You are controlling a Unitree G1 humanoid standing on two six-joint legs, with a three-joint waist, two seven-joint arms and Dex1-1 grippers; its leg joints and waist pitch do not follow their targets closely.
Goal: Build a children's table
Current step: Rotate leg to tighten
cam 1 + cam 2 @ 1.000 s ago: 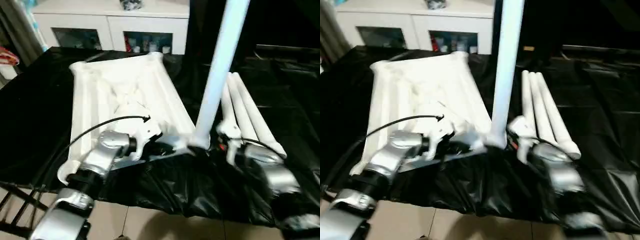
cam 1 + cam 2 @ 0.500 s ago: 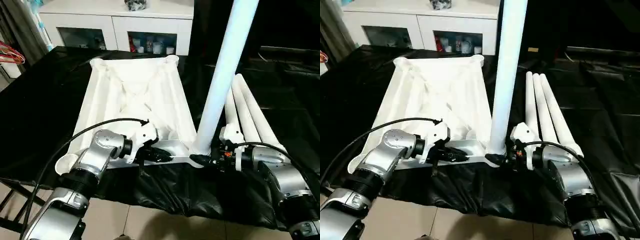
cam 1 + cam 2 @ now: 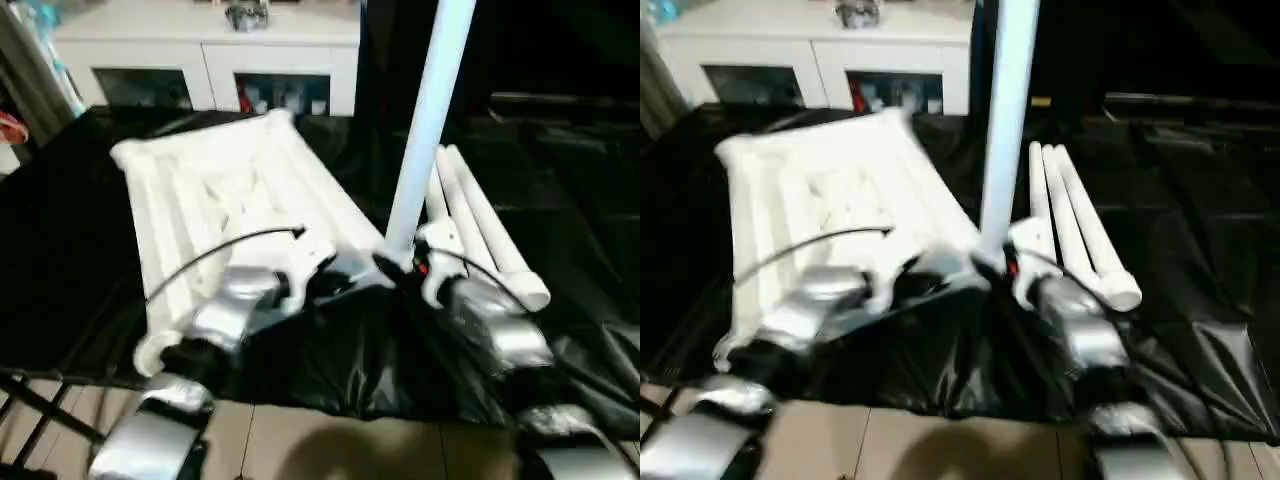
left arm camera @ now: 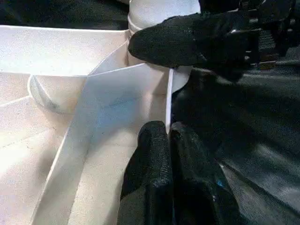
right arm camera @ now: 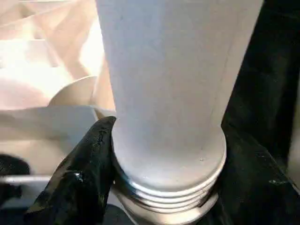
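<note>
Right wrist view: the right end effector [image 5: 164, 183] clasps the base of the upright leg [image 5: 173, 79], one black finger [image 5: 77, 178] pressed against its left side just above the threaded collar. That leg's long axis stands vertical, rising from the near right corner socket of the tabletop [image 3: 230, 190], which lies ribbed side up on the black-covered worktop [image 3: 60, 260], left of centre. The right arm is the nearer to the leg; the socket lies directly below its grip, so any further seating, in my judgement, runs straight down along that axis. The left end effector [image 4: 168, 140] has its fingers pressed together on the thin near edge of the tabletop beside that socket, steadying it. Three spare legs [image 3: 480, 230] lie side by side just right of the upright one.

Against the frame a second earlier, the right end effector has turned at the base of the leg, where it already was, and its fingers have narrowed.
</note>
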